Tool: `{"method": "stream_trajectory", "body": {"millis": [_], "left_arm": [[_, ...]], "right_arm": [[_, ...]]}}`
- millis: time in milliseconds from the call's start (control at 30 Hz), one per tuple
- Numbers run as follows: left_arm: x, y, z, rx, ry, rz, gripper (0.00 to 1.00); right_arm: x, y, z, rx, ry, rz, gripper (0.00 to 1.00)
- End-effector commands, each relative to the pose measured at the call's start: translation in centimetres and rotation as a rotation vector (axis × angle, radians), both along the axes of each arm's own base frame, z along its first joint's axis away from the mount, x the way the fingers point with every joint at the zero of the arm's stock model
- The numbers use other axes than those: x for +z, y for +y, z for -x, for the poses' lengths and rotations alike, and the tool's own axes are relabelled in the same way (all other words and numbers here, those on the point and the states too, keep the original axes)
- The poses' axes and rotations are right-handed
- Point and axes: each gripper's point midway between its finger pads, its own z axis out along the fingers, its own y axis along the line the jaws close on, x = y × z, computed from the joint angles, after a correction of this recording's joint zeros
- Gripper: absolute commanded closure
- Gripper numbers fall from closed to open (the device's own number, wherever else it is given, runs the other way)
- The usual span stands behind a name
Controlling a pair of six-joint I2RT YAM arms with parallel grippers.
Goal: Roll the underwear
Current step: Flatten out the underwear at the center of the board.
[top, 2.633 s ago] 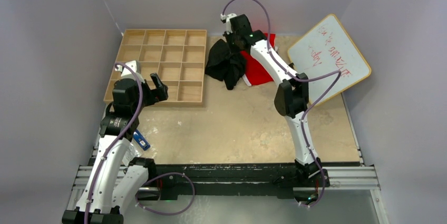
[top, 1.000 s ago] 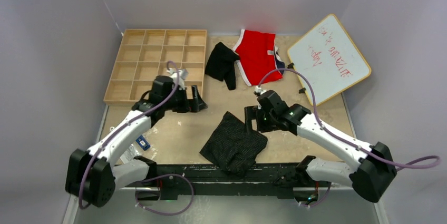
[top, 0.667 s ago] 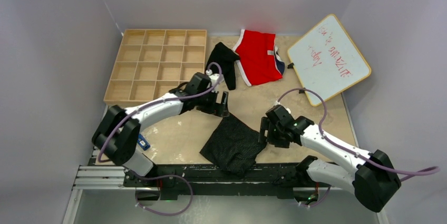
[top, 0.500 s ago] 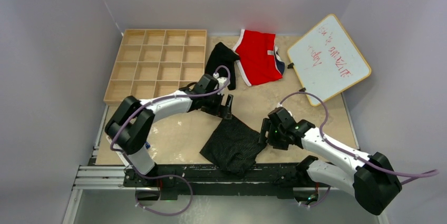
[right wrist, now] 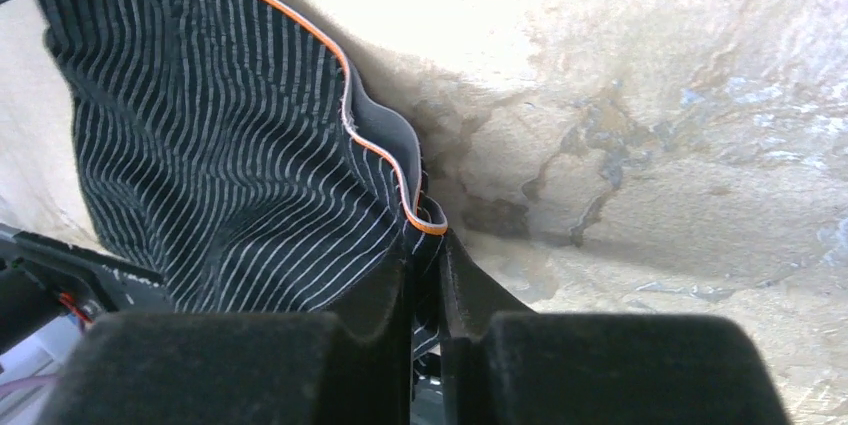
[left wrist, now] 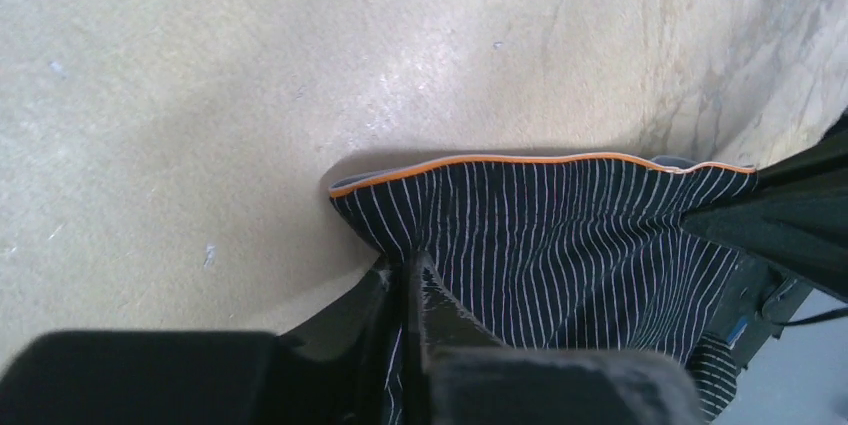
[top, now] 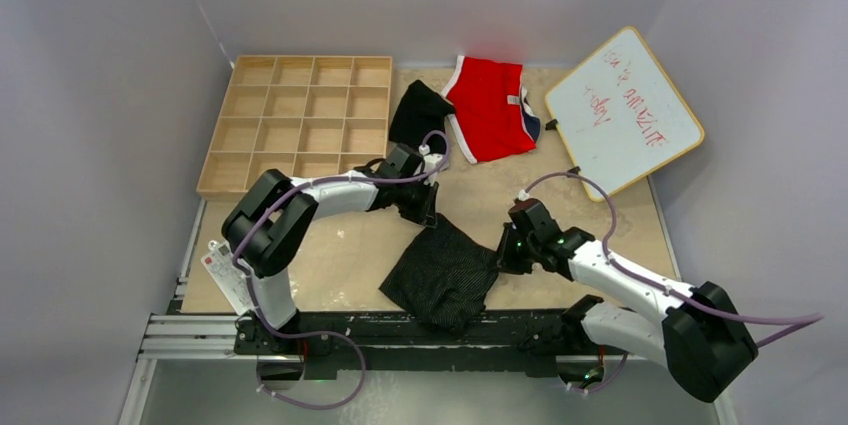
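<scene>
Clamping its jaws on one corner of the striped underwear (top: 445, 273), the left gripper (left wrist: 412, 280) pinched the orange-trimmed waistband, and the right gripper (right wrist: 425, 250) pinched the opposite corner. The garment lay near the front edge of the table (top: 340, 255), with the second black underwear (top: 420, 113) at the back, touching the red briefs (top: 490, 105).

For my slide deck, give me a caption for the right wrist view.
Right fingers pinch the orange-piped edge of black pinstriped underwear on a mottled tan tabletop.
</scene>
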Motion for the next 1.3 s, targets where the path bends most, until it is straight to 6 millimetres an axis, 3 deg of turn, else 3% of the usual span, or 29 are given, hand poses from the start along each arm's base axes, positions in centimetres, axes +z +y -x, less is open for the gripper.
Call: {"method": "stream_trajectory", "body": {"millis": [0, 100, 200, 333, 433, 500, 567, 667, 800, 867, 967, 1067, 1167, 1267], "left_arm": [[2.4, -1.9, -0.2, -0.036, -0.046, 0.114, 1.0], [5.9, -1.2, -1.9, 0.042, -0.162, 0.121, 1.0], [11.1, 0.6, -3.6, 0.149, -0.321, 0.125, 1.0], [17.9, 3.7, -4.4, 0.282, -0.51, 0.151, 1.0], [20.3, 5.5, -3.9, 0.34, -0.565, 0.173, 1.0], [20.5, 6.3, -3.4, 0.359, -0.563, 0.171, 1.0], [20.2, 6.5, -3.1, 0.371, -0.547, 0.168, 1.0], [19.3, 6.7, -2.8, 0.382, -0.525, 0.163, 1.0], [18.2, 7.0, -2.5, 0.394, -0.492, 0.143, 1.0], [18.9, 7.0, -2.5, 0.395, -0.504, 0.156, 1.0], [22.3, 7.0, -2.6, 0.393, -0.55, 0.198, 1.0], [26.8, 6.8, -1.3, 0.348, -0.581, 0.265, 1.0], [31.2, 6.2, 1.6, 0.233, -0.583, 0.362, 1.0], [33.6, 5.8, 5.3, 0.103, -0.51, 0.429, 1.0]], "right_arm": [[3.3, 1.5, -2.6, 0.068, -0.115, -0.039, 0.95], [5.4, 1.0, -4.1, 0.091, -0.186, 0.022, 0.97], [8.4, 0.0, -5.9, 0.097, -0.276, 0.106, 0.97], [13.0, -1.8, -7.9, 0.127, -0.417, 0.222, 0.94], [16.3, -3.4, -8.5, 0.103, -0.481, 0.293, 0.91], [18.1, -3.2, -8.8, 0.136, -0.53, 0.289, 0.88], [18.9, -2.4, -8.9, 0.18, -0.549, 0.262, 0.87], [18.4, -0.7, -8.9, 0.252, -0.544, 0.21, 0.79], [16.8, 0.7, -9.2, 0.277, -0.501, 0.169, 0.84], [16.3, 1.5, -9.9, 0.278, -0.522, 0.148, 0.86], [16.7, 3.6, -10.8, 0.319, -0.539, 0.081, 0.86], [17.8, 6.2, -11.8, 0.367, -0.555, -0.006, 0.86], [19.8, 9.0, -12.9, 0.423, -0.591, -0.111, 0.85], [22.2, 12.1, -13.4, 0.503, -0.625, -0.242, 0.85]]}}
